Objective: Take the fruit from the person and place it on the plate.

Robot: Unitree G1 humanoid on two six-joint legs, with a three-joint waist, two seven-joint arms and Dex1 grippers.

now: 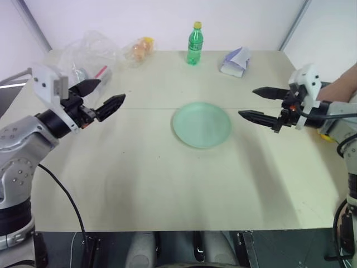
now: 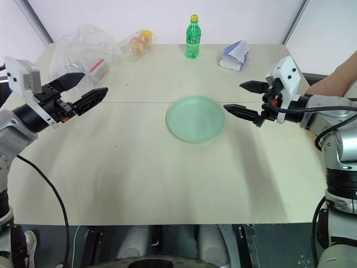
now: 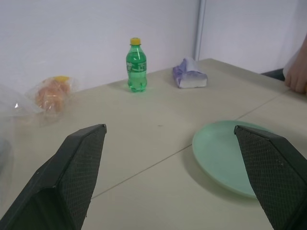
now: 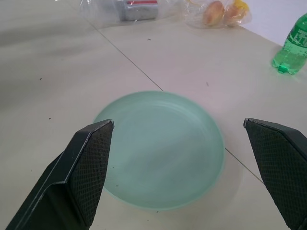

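Both black pincers, left [image 1: 100, 98] and right [image 1: 261, 104], gape empty; between them, round mint-green plate [image 1: 201, 124] bare, handover pending.

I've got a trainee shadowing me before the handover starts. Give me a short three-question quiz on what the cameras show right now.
1. True or false: the plate already has something lying on it.
2. Which stands nearest the far edge of the table? A) the green bottle B) the plate C) the left end effector
3. Fill in: both the left end effector and the right end effector have their fingers ____.

Key
1. False: the plate is bare, and the person's arm shows behind the right end effector at the table's right edge.
2. A.
3. Open, wide apart, each holding nothing.
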